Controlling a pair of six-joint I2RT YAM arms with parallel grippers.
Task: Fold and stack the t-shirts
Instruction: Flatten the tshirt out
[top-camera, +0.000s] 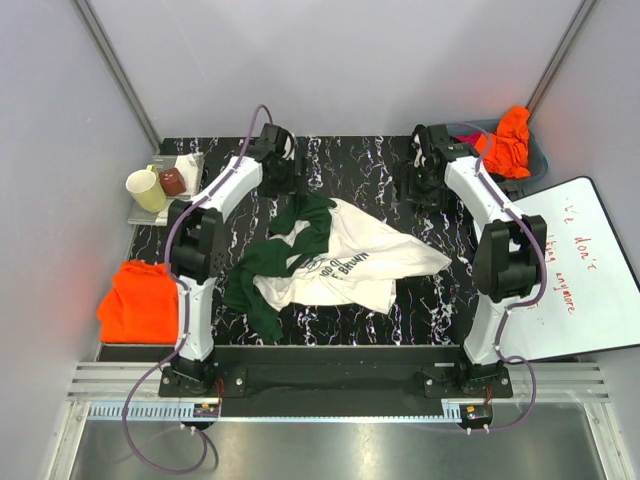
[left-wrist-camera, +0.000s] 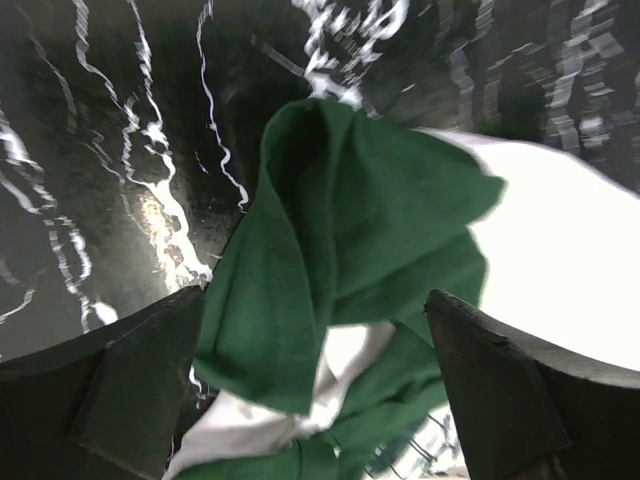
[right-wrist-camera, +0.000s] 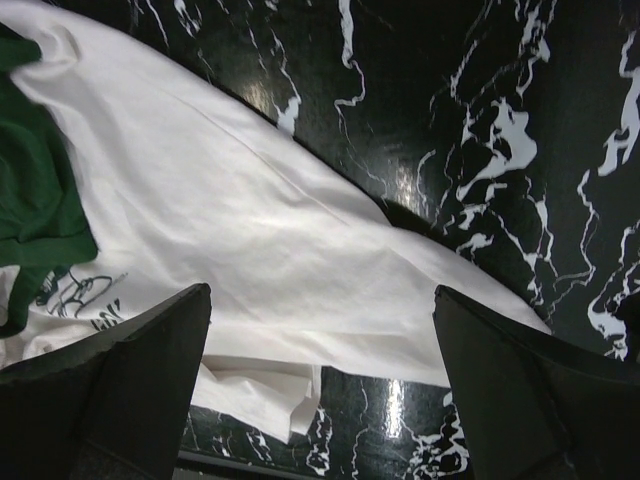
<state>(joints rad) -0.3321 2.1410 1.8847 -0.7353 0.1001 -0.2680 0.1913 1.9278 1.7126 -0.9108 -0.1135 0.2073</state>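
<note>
A cream t-shirt (top-camera: 345, 262) with dark green sleeves and dark printed lettering lies crumpled in the middle of the black marble table (top-camera: 350, 160). My left gripper (top-camera: 281, 180) is open at the shirt's far left end. In the left wrist view (left-wrist-camera: 312, 300) a bunched green sleeve (left-wrist-camera: 340, 210) lies between the spread fingers (left-wrist-camera: 120, 390), not pinched. My right gripper (top-camera: 418, 185) is open at the far right. In the right wrist view (right-wrist-camera: 320, 295) it hovers over the cream cloth (right-wrist-camera: 250, 230), empty. A folded orange t-shirt (top-camera: 140, 300) lies at the left edge.
A grey bin (top-camera: 535, 150) at the back right holds an orange shirt (top-camera: 510, 140) and a bit of magenta cloth. A white board with red writing (top-camera: 570, 270) lies on the right. A yellow cup (top-camera: 147, 190) and a brown object (top-camera: 172, 181) sit on a tray at the back left.
</note>
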